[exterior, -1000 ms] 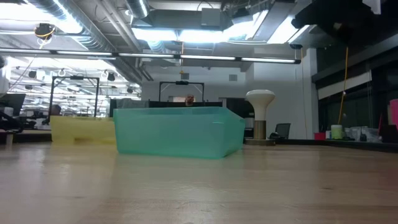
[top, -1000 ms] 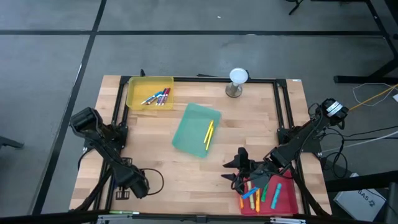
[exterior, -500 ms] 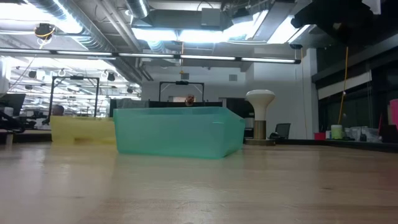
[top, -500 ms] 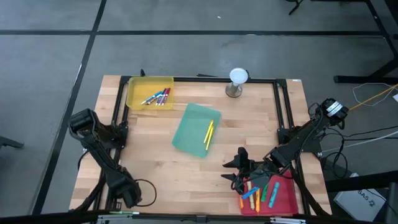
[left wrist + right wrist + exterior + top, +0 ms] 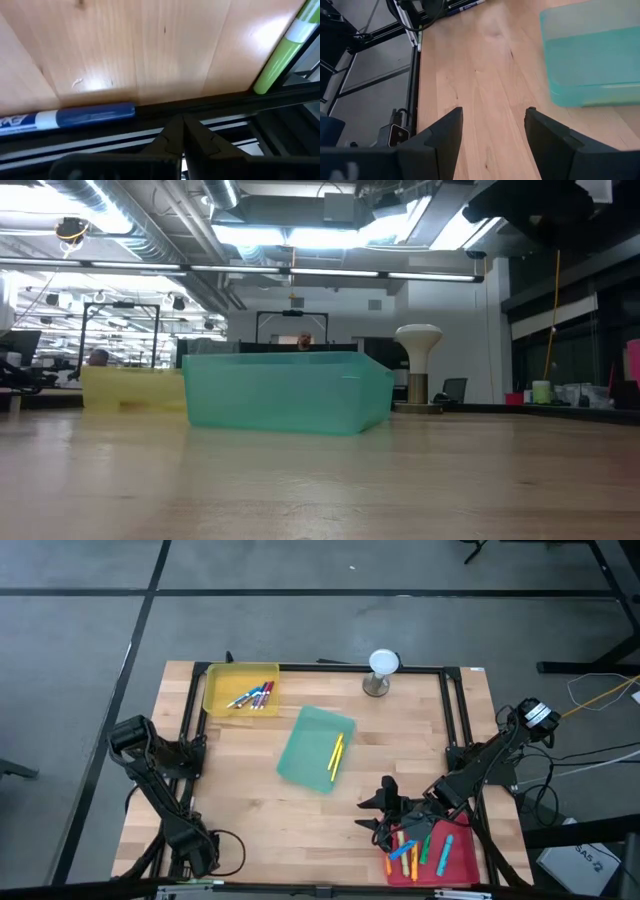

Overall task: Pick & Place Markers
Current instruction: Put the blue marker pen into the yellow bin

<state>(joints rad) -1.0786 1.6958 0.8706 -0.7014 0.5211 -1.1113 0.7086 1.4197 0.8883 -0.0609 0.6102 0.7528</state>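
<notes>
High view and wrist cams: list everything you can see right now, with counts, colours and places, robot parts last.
Yellow tray: one, far left corner of the table.
Markers in yellow tray: a small cluster, blue, red and white-barrelled; exact count unclear.
Teal tray: one, table centre.
Yellow markers: about two, in the teal tray's right part.
Red tray: one, near right corner.
Markers in red tray: several, orange, green, teal and blue.
Blue marker: one, at the table's near left edge, against the frame.
Green marker: one, near edge.
White lamp-like stand: one, far edge.
Left gripper: shut, near left corner.
Right gripper: open, empty, beside the red tray.
</notes>
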